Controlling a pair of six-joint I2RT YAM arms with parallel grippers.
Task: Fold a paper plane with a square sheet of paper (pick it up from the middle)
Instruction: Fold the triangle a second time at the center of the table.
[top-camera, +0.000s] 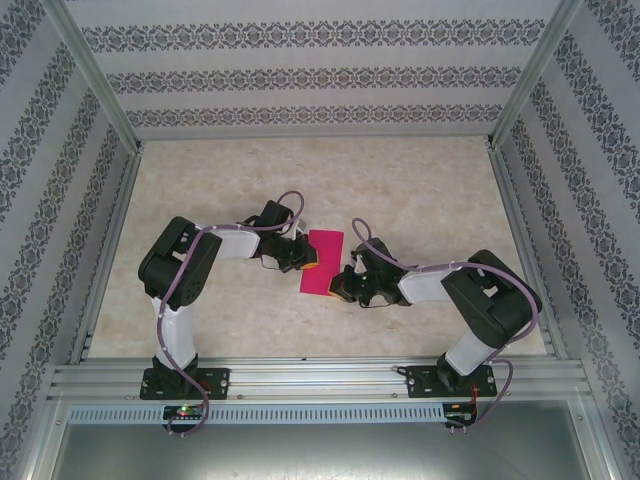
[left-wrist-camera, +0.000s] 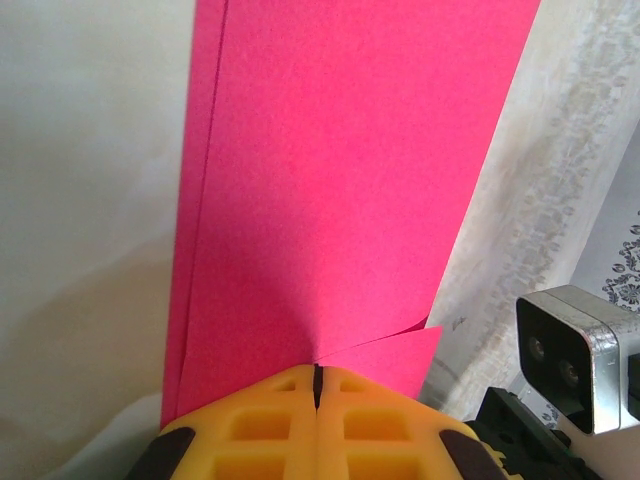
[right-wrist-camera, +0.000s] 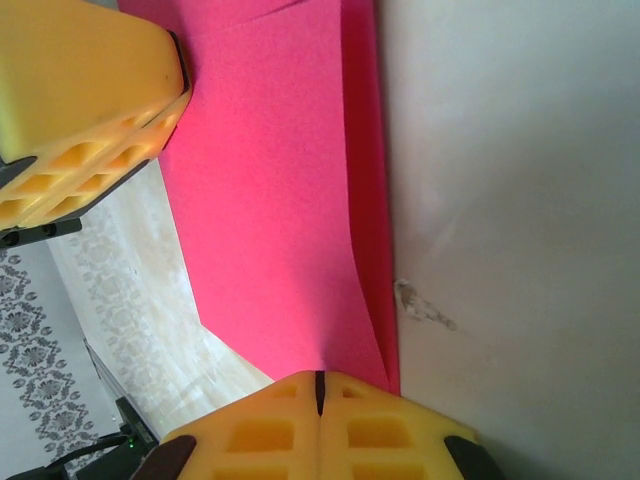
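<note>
Yellow ribbed pads of the left tool (left-wrist-camera: 316, 378) are pressed together on one edge of the thin magenta-pink sheet of paper (left-wrist-camera: 330, 180), beside a small flap that sticks out. The right tool (right-wrist-camera: 320, 385) pinches another edge in the same way. The sheet, doubled into a narrow strip, spans between them at the middle of the pale marbled table (top-camera: 420, 180). It looks feather-light, limp and easily creased or torn, so holds belong at the edges near the fold, pulled gently.
</note>
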